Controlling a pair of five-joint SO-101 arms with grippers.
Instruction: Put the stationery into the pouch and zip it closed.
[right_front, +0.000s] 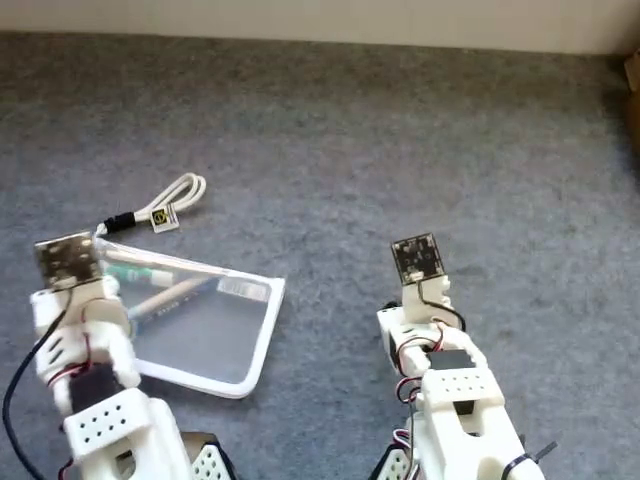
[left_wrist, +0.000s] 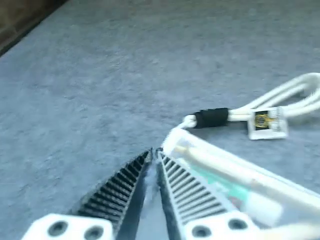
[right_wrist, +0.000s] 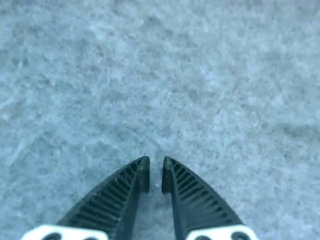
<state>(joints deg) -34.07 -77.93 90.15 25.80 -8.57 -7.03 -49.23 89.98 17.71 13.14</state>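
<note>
Two grippers, both pressed together: left gripper (left_wrist: 152, 152) sits at the pouch's (right_front: 225, 340) 10 o'clock corner, can't tell if it pinches the zip; right gripper (right_wrist: 155, 172) grips nothing, at the pouch's 3 o'clock. Pouch lies flat at 8 o'clock on the carpet (right_front: 400, 130), pens (right_front: 150, 275) inside, cable (right_front: 180, 195) at its 12 o'clock.
</note>
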